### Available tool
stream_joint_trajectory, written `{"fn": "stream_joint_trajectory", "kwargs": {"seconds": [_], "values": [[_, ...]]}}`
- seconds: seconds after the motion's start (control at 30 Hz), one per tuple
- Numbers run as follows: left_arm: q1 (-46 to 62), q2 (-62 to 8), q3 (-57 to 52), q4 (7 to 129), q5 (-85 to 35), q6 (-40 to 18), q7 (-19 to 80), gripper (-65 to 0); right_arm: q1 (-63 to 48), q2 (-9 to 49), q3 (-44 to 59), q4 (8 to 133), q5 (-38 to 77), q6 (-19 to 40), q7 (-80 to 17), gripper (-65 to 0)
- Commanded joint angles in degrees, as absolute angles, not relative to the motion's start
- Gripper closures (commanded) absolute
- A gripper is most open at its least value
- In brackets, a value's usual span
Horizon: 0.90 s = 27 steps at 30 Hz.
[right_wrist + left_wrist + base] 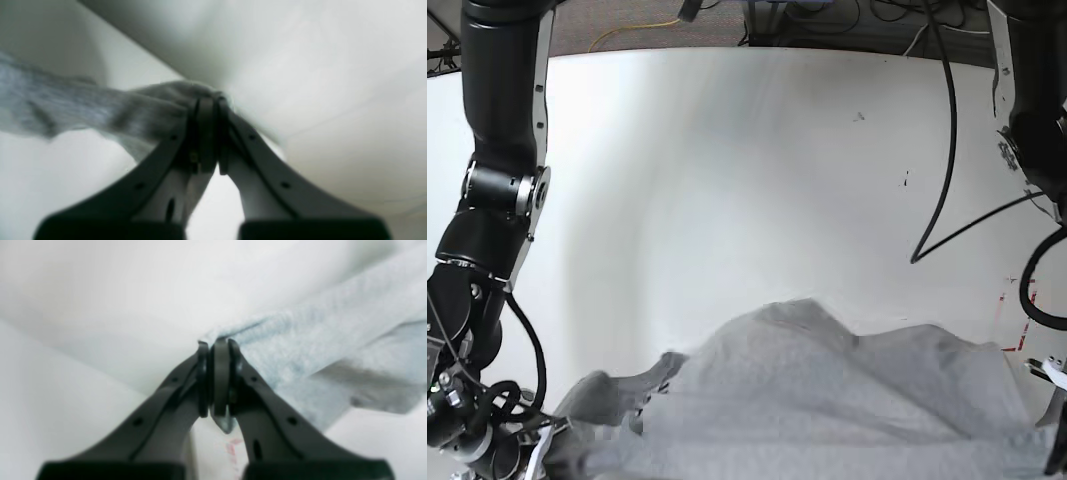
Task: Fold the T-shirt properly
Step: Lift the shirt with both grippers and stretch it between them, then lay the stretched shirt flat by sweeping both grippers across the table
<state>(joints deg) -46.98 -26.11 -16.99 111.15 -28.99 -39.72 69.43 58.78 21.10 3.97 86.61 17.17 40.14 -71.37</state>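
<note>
Base view, left to right: your right gripper (pixel 206 133) is clamped on one edge of the T-shirt (pixel 827 400), which is held up in the air over the near part of the white table (pixel 747 170); your left gripper (pixel 217 376) pinches the opposite edge. Step in hand, likely: spreading the cloth. Next, draw both edges apart evenly until it lies flat.

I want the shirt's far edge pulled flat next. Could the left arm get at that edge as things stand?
Probably not yet: the left gripper is shut on a T-shirt corner, so it would have to let go first. The white table beyond looks unobstructed.
</note>
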Motion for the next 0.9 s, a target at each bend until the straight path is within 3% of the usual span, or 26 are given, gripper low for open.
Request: {"fn": "stream_joint_trajectory", "kwargs": {"seconds": [0.0,0.27,0.6,0.87], "values": [[-50.15,-27.91,-17.27,111.25,-29.05,-39.52,68.26,0.0,62.99,22.02,4.35,87.69,17.27,40.0,-72.57,0.0],[-52.44,-29.93,-17.27,108.44,-29.32,-39.87,68.26,0.0,65.8,24.84,4.35,89.89,17.45,40.0,-73.71,0.0],[-36.79,-27.38,-22.11,110.99,-29.49,-39.96,68.26,0.0,44.18,26.33,14.64,100.79,20.7,40.0,-75.21,0.0],[-21.23,-24.57,-26.07,112.31,-29.49,-40.0,68.26,0.0,24.84,21.76,23.16,108.7,20.79,40.0,-75.21,0.0]]}}
